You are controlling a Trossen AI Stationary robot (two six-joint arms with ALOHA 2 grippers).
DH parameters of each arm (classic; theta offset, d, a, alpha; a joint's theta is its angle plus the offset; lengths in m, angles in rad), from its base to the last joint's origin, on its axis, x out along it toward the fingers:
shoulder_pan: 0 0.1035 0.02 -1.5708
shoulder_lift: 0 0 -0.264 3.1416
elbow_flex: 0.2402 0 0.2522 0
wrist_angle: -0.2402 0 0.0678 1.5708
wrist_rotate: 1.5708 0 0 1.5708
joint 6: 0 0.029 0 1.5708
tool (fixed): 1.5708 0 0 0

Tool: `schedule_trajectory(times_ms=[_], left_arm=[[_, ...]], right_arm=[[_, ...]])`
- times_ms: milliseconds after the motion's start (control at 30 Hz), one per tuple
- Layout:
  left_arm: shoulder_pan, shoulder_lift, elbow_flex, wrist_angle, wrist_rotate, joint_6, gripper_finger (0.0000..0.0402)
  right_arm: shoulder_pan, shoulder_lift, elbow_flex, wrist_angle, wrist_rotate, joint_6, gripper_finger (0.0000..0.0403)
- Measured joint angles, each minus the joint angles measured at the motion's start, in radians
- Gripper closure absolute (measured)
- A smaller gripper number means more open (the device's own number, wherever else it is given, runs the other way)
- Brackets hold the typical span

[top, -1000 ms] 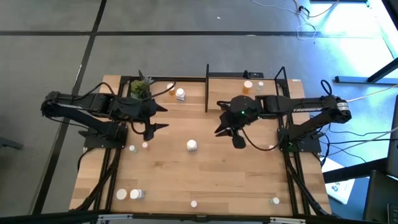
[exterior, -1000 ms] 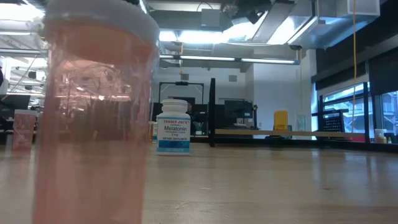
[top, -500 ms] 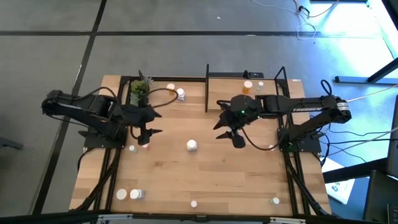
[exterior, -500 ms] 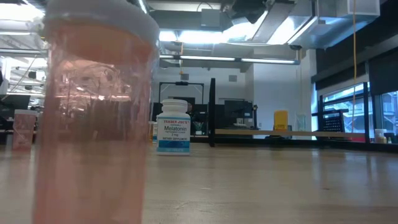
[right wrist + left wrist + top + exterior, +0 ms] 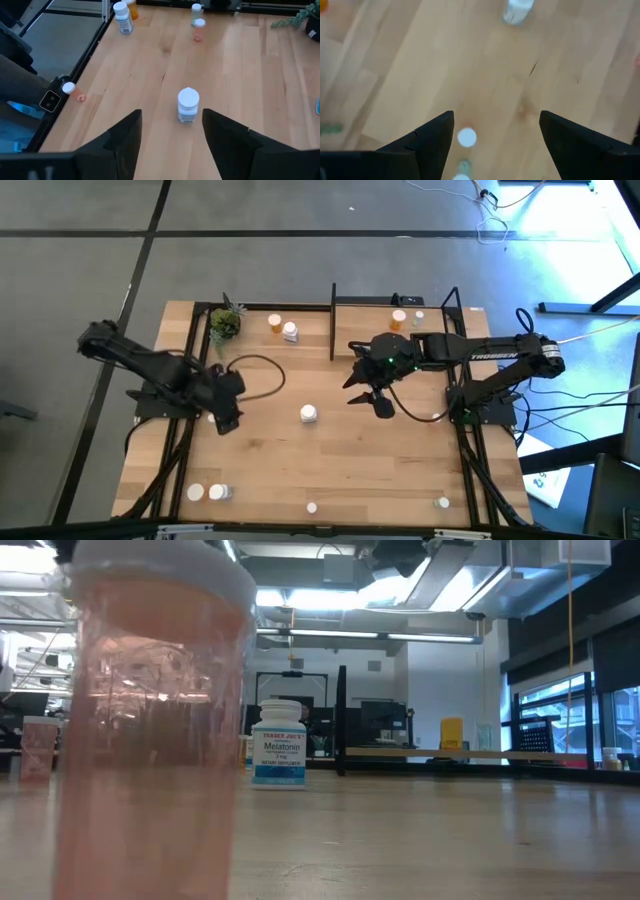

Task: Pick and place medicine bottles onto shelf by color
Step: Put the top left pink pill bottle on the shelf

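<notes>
- The wooden tabletop (image 5: 330,460) carries everything; its far edge bears the shelf (image 5: 395,330), a light board between thin black posts, at the far right corner.
- The left arm reaches in from the left edge, its left gripper (image 5: 226,416) well above the boards near that edge. In its wrist view the fingers (image 5: 435,145) stand apart with nothing between them, a white cap (image 5: 466,137) showing on the wood in the gap.
- The right arm comes in from the right edge; the right gripper (image 5: 368,393) hangs just in front of the shelf, fingers spread and empty, aimed at the white bottle (image 5: 188,105).
- A small potted plant (image 5: 226,323) sits at the far left corner.
- That white bottle stands upright mid-table, apart from both grippers.
- An orange bottle (image 5: 275,323) and a white one (image 5: 290,332) stand near the far edge beside the plant.
- More medicine bottles: two on the shelf (image 5: 399,319), a pair by the near left corner (image 5: 207,492), single ones along the near edge (image 5: 312,507).
</notes>
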State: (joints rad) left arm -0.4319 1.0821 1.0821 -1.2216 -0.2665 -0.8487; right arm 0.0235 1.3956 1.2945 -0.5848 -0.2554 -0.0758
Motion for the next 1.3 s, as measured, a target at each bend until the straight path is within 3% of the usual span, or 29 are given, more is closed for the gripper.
schedule_trajectory(times_ms=[467,1300], left_arm=[[-0.074,0.051,-0.163,-0.003,0.039,-0.267,0.0113],[-0.093,0.051,-0.383,0.185,0.0,-0.181,0.0113]], right_arm=[[0.0,0.0,0.0,-0.003,0.0,-0.009,0.0192],[0.0,0.0,-0.001,-0.004,0.002,-0.016,0.0192]])
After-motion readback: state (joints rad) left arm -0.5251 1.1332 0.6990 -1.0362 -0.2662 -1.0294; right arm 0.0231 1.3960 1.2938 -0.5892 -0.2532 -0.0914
